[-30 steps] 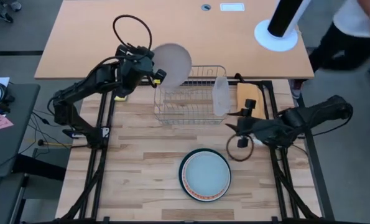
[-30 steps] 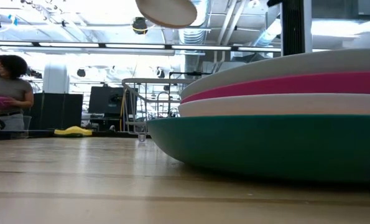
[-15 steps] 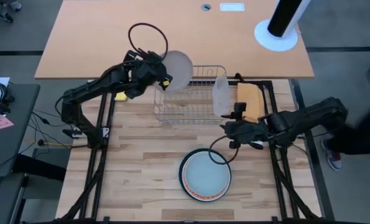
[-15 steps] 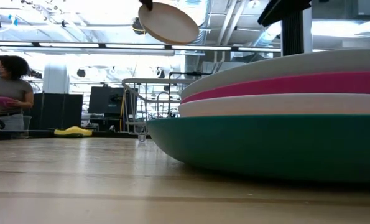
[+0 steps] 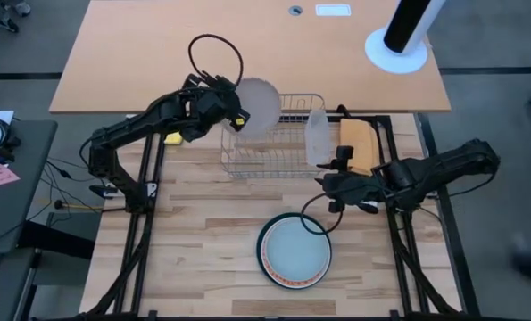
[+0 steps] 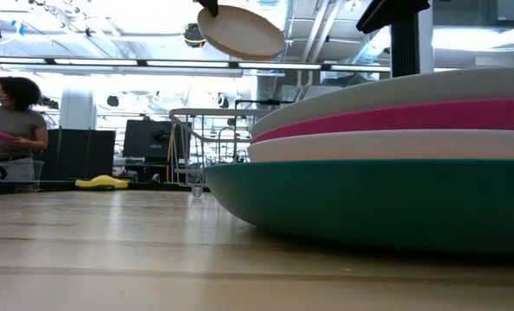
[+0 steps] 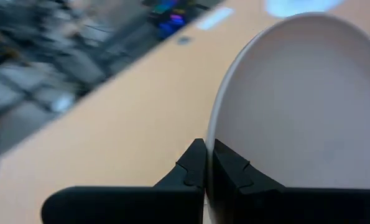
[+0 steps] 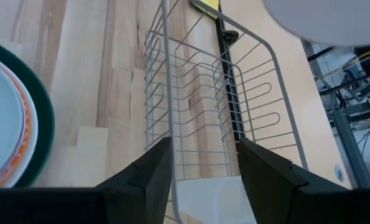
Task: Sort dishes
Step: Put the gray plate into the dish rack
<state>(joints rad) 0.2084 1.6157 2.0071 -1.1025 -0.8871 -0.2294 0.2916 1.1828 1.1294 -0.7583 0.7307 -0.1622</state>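
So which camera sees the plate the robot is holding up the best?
The left wrist view: the pale grey round plate fills its right side, rim pinched by the left gripper. High view shows it above the wire rack; low view, its underside.

Wooden slatted table (image 5: pixel 203 214) and the things resting on it.
Plate stack (image 5: pixel 294 251) at 6 o'clock; wire rack (image 5: pixel 274 143) at 12; yellow sponge (image 5: pixel 173 137) at 10.

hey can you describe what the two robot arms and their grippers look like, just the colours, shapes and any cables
Both arms are black and jointed. The left arm has a thin black cable looping in an arc above its wrist and a small yellow mark near the left gripper. The right arm trails a black cable loop below the right gripper. The fingers are flat, dark and angular.
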